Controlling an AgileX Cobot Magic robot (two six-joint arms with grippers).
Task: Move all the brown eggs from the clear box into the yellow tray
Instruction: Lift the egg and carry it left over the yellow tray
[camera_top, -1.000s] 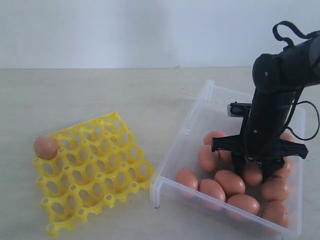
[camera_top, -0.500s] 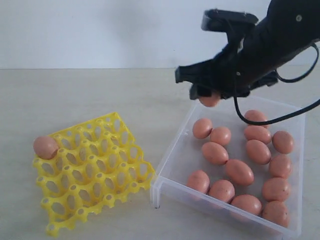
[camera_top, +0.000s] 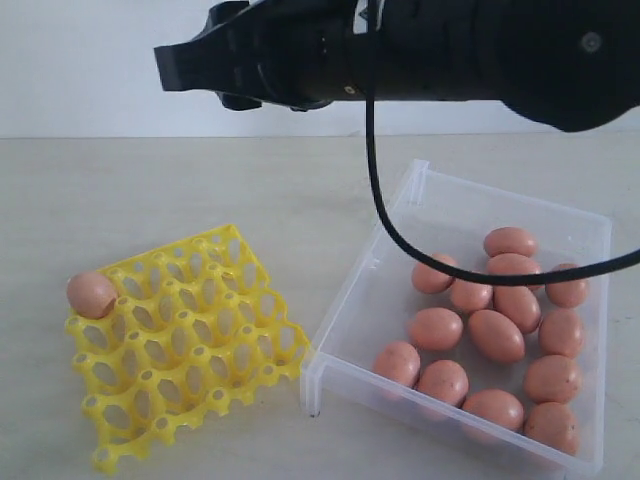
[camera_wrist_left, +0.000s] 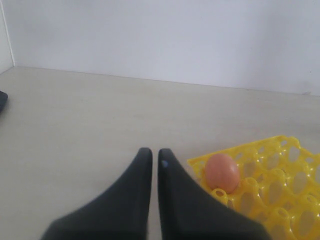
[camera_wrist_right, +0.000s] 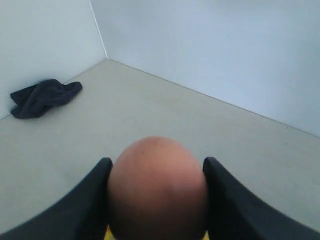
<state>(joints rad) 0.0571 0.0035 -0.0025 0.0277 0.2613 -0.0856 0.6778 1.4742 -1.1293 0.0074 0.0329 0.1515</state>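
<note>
Now one matte orange-brown oval egg (camera_wrist_right: 157, 190) is gripped between the right fingers (camera_wrist_right: 90, 195). Another egg (camera_top: 92, 294) sits in a corner cup of the yellow plastic lattice tray (camera_top: 190, 350); other eggs (camera_top: 497, 335) lie in the clear plastic box (camera_top: 352, 290). Left fingers (camera_wrist_left: 135, 190) are closed together.

Tray (camera_top: 190, 340) left of box (camera_top: 356, 290) — one egg (camera_top: 92, 294) on tray's left corner, other eggs (camera_top: 497, 335) in box.

Counted sixteen brown eggs (camera_top: 497, 335), fourteen lay in one clear box (camera_top: 345, 300), one sat on one yellow tray (camera_top: 190, 340), one was gripped by the right gripper (camera_wrist_right: 156, 161), also one left gripper (camera_wrist_left: 151, 152), one dark cloth (camera_wrist_right: 45, 95)
</note>
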